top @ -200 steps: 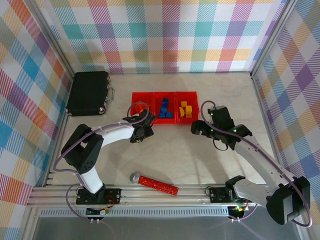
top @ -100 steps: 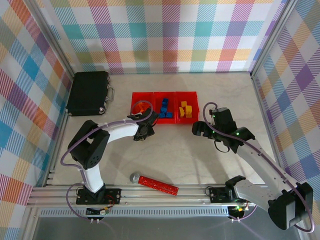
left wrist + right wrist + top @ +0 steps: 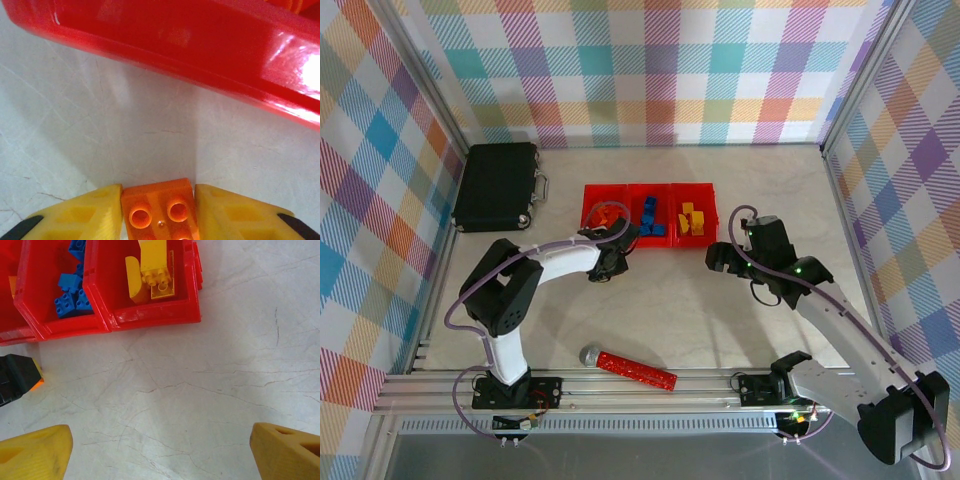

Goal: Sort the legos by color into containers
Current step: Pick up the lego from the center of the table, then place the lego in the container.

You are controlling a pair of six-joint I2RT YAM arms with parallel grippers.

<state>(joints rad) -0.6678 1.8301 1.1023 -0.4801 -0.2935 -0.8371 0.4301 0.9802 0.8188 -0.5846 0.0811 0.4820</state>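
Orange brick point(image 3: 159, 212), studs up, apparently resting on the table point(image 3: 100, 130) just before the near wall of the bins point(image 3: 175, 45). My left gripper point(image 3: 159, 200) has narrowed over the last second from a wide stance to a partial one. Its yellow fingers point(image 3: 85, 215) now sit flush against both sides of the brick, so I take the grasp as nearly made, with the lift not yet begun. The arm itself has barely shifted and remains in front of the left compartment.

My right gripper point(image 3: 160, 455) is unchanged: fingers spread wide, nothing between them, over bare table near the right compartment.

Contents of the bins, left to right: orange bricks point(image 3: 603, 213), blue bricks point(image 3: 650, 215), yellow bricks point(image 3: 691, 220).

Meaning for the task: picking will soon give way to placing. I judge this brick to be among the last unsorted. The next move calls for a lift high enough to clear the wall, which stands very close, then a short carry into the left compartment.
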